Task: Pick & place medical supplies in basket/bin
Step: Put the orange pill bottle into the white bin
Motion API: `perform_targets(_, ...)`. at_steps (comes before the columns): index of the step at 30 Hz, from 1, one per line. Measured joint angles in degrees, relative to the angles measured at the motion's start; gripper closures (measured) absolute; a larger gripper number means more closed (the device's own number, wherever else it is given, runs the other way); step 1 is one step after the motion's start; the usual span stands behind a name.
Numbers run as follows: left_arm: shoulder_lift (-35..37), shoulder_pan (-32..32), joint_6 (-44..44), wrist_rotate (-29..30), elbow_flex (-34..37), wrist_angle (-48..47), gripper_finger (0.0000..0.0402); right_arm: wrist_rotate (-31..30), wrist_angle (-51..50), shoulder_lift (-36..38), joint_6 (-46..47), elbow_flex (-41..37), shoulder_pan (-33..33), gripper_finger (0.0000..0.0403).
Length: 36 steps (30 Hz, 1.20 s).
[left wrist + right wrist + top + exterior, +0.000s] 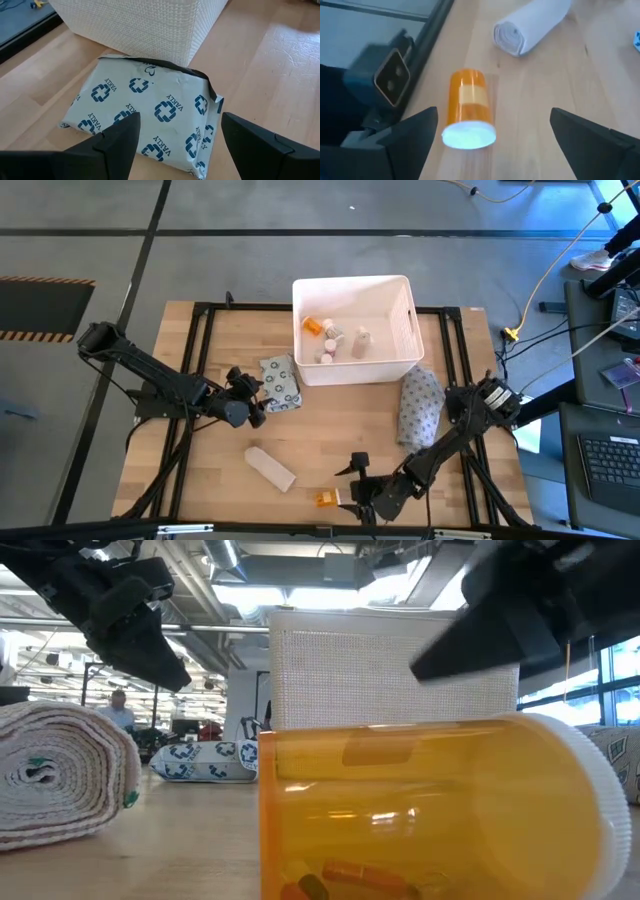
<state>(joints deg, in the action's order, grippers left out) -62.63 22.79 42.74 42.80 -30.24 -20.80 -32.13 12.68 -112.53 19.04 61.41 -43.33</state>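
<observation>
The white bin (405,330) stands at the table's far middle and holds an orange pill bottle (314,326) and little white bottles (345,343). A grey packet printed with circles (150,117) lies flat against the bin's near left corner. My left gripper (180,125) hovers open just above it, touching nothing. An orange pill bottle (467,107) with a white cap lies on its side near the table's near edge. My right gripper (493,115) is open above it, fingers either side, apart from it. A white roll (270,468) lies to its left.
A second grey printed packet (420,405) lies right of the bin's near right corner. A black frame (200,340) borders the wooden table. In the low view the bottle (430,810) fills the foreground, with the roll (60,780) at left. A person shows far off in the room.
</observation>
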Motion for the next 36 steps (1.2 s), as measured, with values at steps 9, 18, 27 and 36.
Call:
perform_targets(9,-0.01,0.0,-0.04,4.42,0.0,0.05,0.013,-1.86,8.01,-4.97,0.0,-0.04,-0.81,0.0017)
perform_targets(18,-0.01,-0.02,-0.06,10.46,0.0,0.01,0.013,-1.71,19.42,-9.17,1.88,-2.2,-0.78,0.0038)
perform_targets(27,-0.01,-0.07,-2.16,13.58,0.0,0.02,0.013,-1.69,32.48,-11.75,0.49,-6.68,-1.18,0.0097)
perform_targets(36,-0.01,-0.07,-3.52,14.68,0.0,0.05,0.013,-0.62,33.06,-11.81,1.71,-7.48,-1.13,0.013)
